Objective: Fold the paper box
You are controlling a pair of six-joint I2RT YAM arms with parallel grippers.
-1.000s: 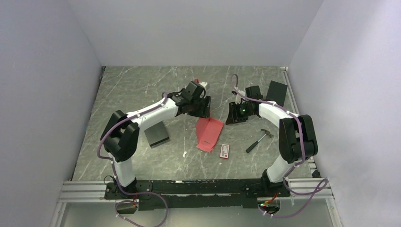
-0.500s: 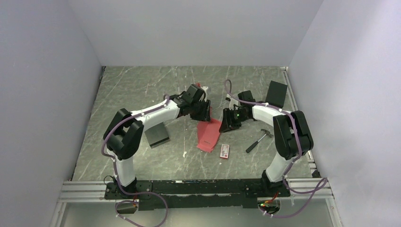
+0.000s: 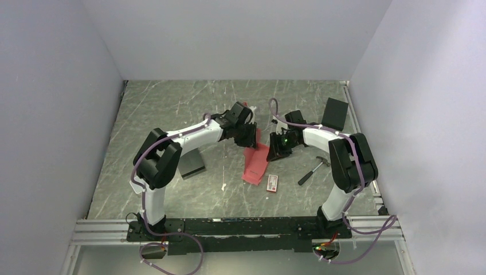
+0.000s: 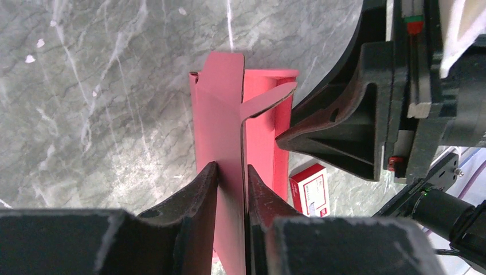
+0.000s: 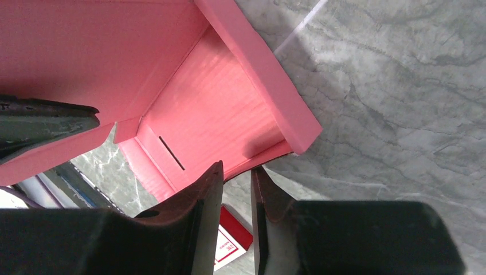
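At the middle of the table (image 3: 160, 103) the box (image 3: 255, 169) stands half-formed. It looks like light, thin card that creases easily, so it is best pinched at a wall edge. The left gripper (image 4: 232, 169) clamps a raised panel. The right gripper (image 5: 235, 172) has its fingers nearly together astride a side wall; I cannot tell if they grip.

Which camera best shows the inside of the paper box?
The right wrist view: the paper box fills it, showing inner panel, slot and raised wall. The left wrist view shows it edge-on, one panel pinched between the left fingers. The top view shows just a small pink shape.
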